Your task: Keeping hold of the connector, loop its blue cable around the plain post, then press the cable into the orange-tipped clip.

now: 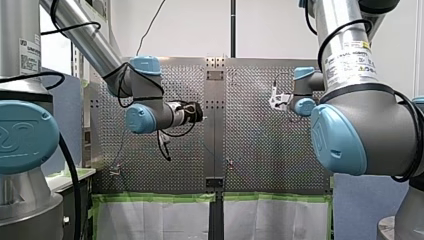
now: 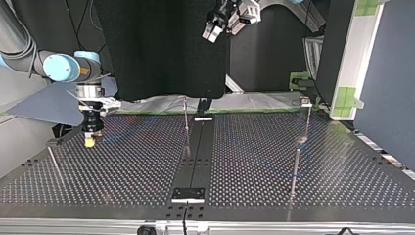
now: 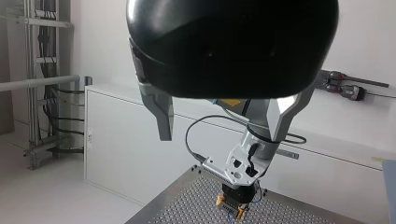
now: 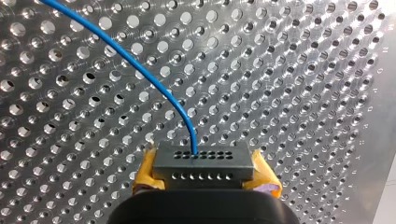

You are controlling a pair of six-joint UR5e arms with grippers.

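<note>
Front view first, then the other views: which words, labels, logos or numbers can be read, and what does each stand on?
No text reads clearly in any view.
Left arm's label: print too blurred to read.
Right arm's label: dark print beside a yellow sign, too blurred to read.
Blue joint cap: raised logo, cut off and unreadable.
Table edge: marks too small to read.
Connector: no print, only rows of holes.
</note>
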